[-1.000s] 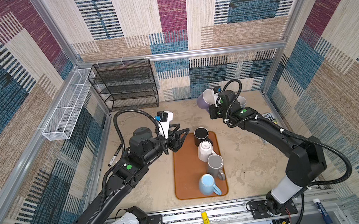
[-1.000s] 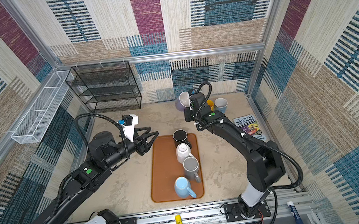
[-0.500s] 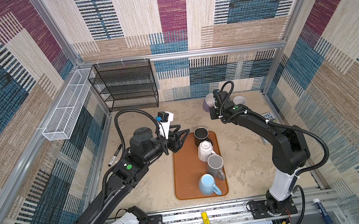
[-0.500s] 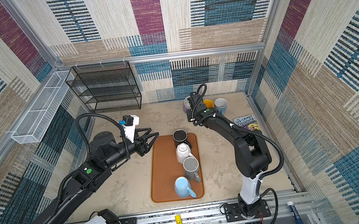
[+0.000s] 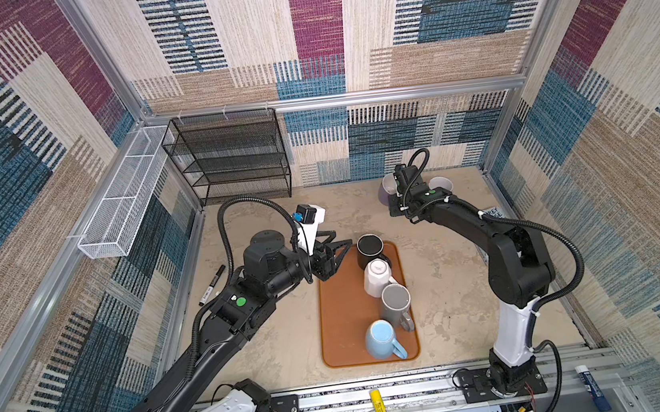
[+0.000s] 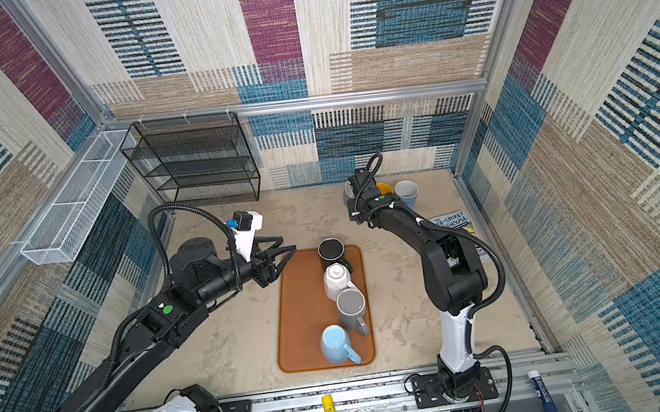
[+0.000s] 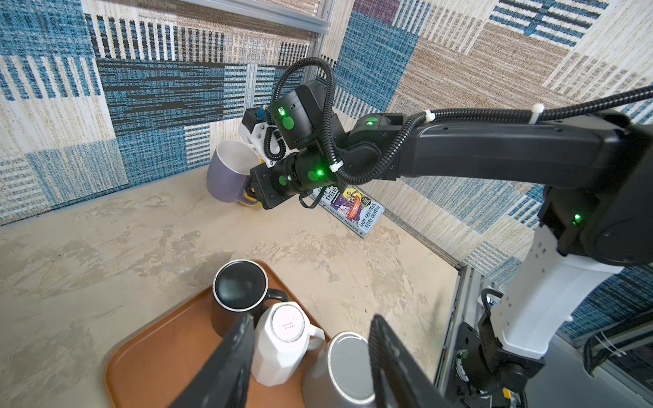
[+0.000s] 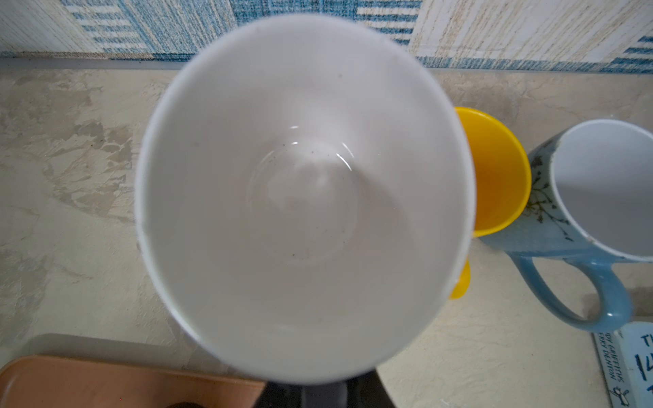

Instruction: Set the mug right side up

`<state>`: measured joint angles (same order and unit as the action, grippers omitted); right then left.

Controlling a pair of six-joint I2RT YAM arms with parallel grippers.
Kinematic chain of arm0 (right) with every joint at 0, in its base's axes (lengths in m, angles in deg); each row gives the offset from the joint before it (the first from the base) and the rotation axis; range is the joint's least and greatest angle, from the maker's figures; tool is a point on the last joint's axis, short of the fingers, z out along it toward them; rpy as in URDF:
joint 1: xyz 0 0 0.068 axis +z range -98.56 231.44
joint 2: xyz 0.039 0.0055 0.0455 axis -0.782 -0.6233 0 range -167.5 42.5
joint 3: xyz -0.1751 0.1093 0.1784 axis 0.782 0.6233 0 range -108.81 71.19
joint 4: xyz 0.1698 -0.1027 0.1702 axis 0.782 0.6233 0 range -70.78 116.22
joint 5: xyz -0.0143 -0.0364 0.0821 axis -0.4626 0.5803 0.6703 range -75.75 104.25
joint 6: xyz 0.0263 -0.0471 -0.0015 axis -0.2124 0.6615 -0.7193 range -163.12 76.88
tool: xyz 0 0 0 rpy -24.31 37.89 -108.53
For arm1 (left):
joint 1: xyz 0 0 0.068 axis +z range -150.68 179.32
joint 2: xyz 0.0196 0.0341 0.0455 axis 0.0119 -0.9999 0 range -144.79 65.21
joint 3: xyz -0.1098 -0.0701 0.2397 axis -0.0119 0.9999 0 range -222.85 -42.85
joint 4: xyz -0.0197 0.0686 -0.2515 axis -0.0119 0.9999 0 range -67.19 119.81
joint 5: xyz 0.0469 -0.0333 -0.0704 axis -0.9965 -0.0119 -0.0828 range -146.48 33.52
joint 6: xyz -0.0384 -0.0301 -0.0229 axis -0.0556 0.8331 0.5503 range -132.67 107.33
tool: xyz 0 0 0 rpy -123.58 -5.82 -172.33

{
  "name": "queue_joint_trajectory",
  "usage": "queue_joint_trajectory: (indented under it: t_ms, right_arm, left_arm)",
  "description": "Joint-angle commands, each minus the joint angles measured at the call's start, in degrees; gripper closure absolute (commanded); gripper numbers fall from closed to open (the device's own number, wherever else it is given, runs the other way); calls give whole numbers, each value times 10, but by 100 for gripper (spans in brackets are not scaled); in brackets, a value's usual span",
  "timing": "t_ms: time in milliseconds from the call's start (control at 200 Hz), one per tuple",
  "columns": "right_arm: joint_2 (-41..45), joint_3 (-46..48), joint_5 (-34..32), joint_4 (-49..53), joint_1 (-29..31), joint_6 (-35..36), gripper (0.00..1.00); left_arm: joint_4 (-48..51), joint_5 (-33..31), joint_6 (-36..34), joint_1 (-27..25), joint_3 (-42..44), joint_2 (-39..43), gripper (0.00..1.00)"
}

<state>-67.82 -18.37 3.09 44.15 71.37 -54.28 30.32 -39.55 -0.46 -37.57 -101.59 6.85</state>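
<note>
My right gripper (image 7: 251, 189) is shut on the handle side of a purple mug (image 7: 228, 176) with a white inside, held tilted just above the table at the back right. In both top views the mug (image 5: 386, 189) (image 6: 347, 191) pokes out beside the wrist. Its open mouth (image 8: 304, 197) fills the right wrist view and hides the fingers. My left gripper (image 7: 312, 319) (image 5: 335, 252) hangs open over the far end of the brown tray (image 5: 340, 318), with nothing between its fingers.
On the tray stand a black mug (image 5: 369, 248), a bottom-up white mug (image 5: 377, 277), a grey mug (image 5: 396, 304) and a light blue mug (image 5: 379, 337). A yellow mug (image 8: 494, 169), a blue flowered mug (image 8: 600, 187) and a book (image 7: 353, 208) sit by the purple one. A black wire rack (image 5: 231, 159) stands at the back.
The right arm has drawn its elbow in and brought the purple mug lower and a little further back, turning its mouth more upward. The left arm has stayed put.
</note>
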Motion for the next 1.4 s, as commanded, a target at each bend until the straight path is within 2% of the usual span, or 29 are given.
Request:
queue_joint_trajectory:
  t_ms: [0, 726, 1398]
  right_arm:
    - [-6, -14, -11, -33, -3, -13, 100]
    - [-86, -54, -12, -8, -6, -11, 100]
    - [-114, -67, -18, 1, -5, -11, 100]
  left_arm:
    - [-2, 9, -14, 1, -11, -2, 47]
    - [-1, 5, -16, 3, -1, 8, 48]
    - [5, 2, -15, 5, 5, 17, 48]
